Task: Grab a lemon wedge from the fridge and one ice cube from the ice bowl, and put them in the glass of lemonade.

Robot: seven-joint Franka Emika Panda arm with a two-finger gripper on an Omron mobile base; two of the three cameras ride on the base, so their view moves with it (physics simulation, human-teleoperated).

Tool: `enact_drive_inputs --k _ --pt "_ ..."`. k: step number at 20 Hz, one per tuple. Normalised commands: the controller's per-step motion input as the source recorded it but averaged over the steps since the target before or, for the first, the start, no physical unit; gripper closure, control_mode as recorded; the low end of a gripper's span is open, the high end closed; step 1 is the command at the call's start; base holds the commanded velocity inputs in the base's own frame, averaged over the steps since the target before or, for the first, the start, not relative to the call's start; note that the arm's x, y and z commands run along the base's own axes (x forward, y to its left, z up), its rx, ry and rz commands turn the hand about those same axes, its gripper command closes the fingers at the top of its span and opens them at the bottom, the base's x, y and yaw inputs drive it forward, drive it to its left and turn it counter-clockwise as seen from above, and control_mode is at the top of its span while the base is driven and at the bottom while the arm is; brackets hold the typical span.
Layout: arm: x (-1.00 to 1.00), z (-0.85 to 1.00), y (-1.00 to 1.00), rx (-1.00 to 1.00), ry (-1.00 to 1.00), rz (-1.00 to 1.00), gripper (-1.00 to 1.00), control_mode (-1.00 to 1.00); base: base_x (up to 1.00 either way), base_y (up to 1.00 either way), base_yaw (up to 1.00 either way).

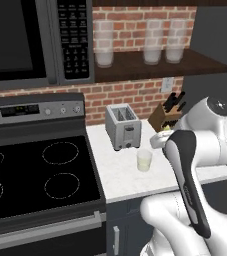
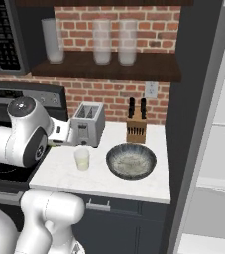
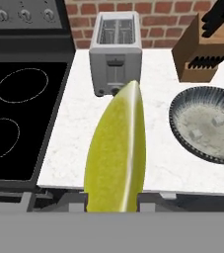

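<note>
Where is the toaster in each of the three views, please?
Left base view: toaster at centre, at the back of the white counter, right of the stove.
Right base view: left of centre, behind the glass of lemonade.
Hand view: top centre, beyond the lemon wedge.
Shared landmark: knife block, to its right.

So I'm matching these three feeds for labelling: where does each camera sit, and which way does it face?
Left base view: behind the arm's left, facing the stove, toaster and glass of lemonade; white arm at lower right.
Right base view: behind the arm's right, facing the ice bowl and knife block; arm at lower left.
Hand view: on the end effector, looking past the held lemon wedge to the counter.
All share the toaster.
</note>
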Motion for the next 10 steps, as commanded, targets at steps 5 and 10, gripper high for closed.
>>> enact_drive_inputs --k 5,10 --pt "0.08 0.00 0.00 -0.04 0.27 -0.01 1.00 -1.00 0.00 0.00 0.00" --pt "0.16 -0.03 0.00 -0.04 0.20 0.00 1.00 -1.00 0.00 0.00 0.00"
